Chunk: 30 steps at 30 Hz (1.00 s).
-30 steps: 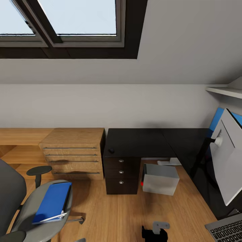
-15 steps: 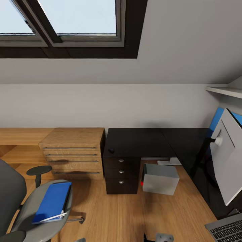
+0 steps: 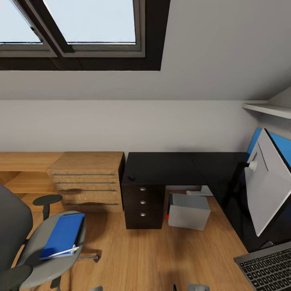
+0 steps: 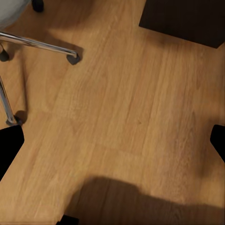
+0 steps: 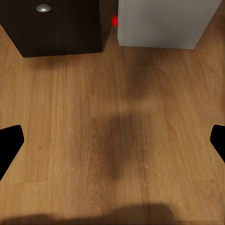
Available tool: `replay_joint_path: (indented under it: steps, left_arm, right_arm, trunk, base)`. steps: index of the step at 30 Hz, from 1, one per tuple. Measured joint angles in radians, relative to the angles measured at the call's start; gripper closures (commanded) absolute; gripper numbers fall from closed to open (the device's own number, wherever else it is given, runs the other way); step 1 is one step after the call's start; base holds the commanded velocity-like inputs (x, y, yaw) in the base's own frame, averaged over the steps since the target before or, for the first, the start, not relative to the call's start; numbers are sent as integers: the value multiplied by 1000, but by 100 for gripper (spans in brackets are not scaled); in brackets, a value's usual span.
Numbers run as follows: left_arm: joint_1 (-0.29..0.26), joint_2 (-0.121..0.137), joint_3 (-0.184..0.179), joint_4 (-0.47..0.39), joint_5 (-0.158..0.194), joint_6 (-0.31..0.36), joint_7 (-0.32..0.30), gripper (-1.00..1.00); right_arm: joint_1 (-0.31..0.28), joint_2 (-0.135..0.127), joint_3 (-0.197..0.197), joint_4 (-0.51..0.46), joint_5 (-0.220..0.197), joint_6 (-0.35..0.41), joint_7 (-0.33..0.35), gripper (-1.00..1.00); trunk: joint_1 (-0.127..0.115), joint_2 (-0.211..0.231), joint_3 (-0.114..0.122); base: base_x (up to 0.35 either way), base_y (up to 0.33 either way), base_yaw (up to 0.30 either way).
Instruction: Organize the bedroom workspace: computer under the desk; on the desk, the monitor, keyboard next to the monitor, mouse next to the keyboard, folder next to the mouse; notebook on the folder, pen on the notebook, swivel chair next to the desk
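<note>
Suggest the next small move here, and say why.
Probably turn toward the chair and reach the left pincer for the blue folder. The folder lies on the seat, not on the desk, and both pincers hang open and empty over bare floor, the right pincer near the drawers.

Black fingertips (image 5: pixel 9 140) on each wrist view's edges.

The head view looks from high up, forward and down at the table (image 3: pixel 161 167). Both wrist views face the floor (image 4: pixel 131 108) from close. The right wrist and head views share the drawers (image 5: pixel 56 23) and computer (image 5: pixel 161 21).
</note>
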Motion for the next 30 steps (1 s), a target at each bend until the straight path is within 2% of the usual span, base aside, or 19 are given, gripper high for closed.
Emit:
replay_joint_path:
  steps: [9, 17, 24, 30]
  left_arm:
    - [0, 0, 0, 0, 0, 0, 0, -100]
    - [0, 0, 0, 0, 0, -1, 1, -100]
    - [0, 0, 0, 0, 0, 0, 1, -100]
    - [0, 0, 0, 0, 0, 0, 1, -100]
  right_arm:
    - [0, 1, 2, 3, 1, -1, 1, -100]
    - [0, 3, 2, 3, 1, -1, 1, -100]
    - [0, 2, 5, 4, 1, -1, 1, -100]
    - [0, 0, 5, 6, 1, -1, 0, -100]
  trunk:
    - [0, 0, 0]
    - [0, 0, 0]
    - [0, 0, 0]
    - [0, 0, 0]
  base:
    - [-13, -7, 15]
    - [-14, 0, 215]
    - [-234, -19, 124]
    - [-229, -219, 9]
